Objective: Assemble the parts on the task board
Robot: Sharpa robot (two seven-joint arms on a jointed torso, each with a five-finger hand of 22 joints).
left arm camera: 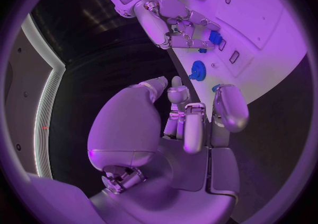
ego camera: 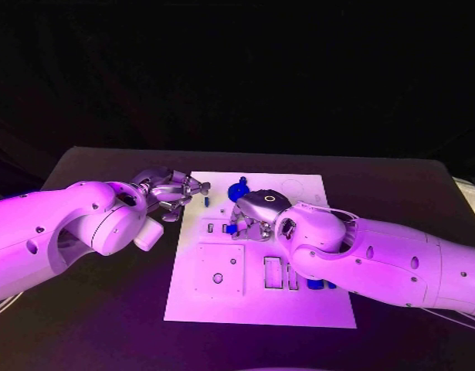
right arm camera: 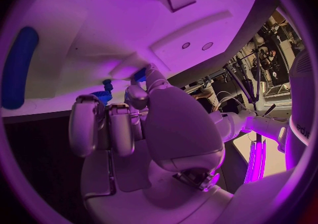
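Note:
The white task board (ego camera: 262,305) lies in the middle of the black table. My right hand (ego camera: 251,214) hovers over its upper middle and pinches a small blue part (ego camera: 229,229), also seen from the left wrist as the blue part (left arm camera: 213,36) in the right hand (left arm camera: 175,25). A blue gear (ego camera: 239,189) sits on the board just beyond it. My left hand (ego camera: 171,191) hangs at the board's upper left edge with its fingers (left arm camera: 193,128) apart and nothing between them. A tiny blue piece (left arm camera: 215,88) shows just past its fingertips.
More blue parts (ego camera: 317,284) lie at the board's right side, half hidden under my right forearm. A long blue part (right arm camera: 20,67) lies on the board. The board has several rectangular recesses (ego camera: 273,272) and a raised plate (ego camera: 219,269). Bare black table surrounds it.

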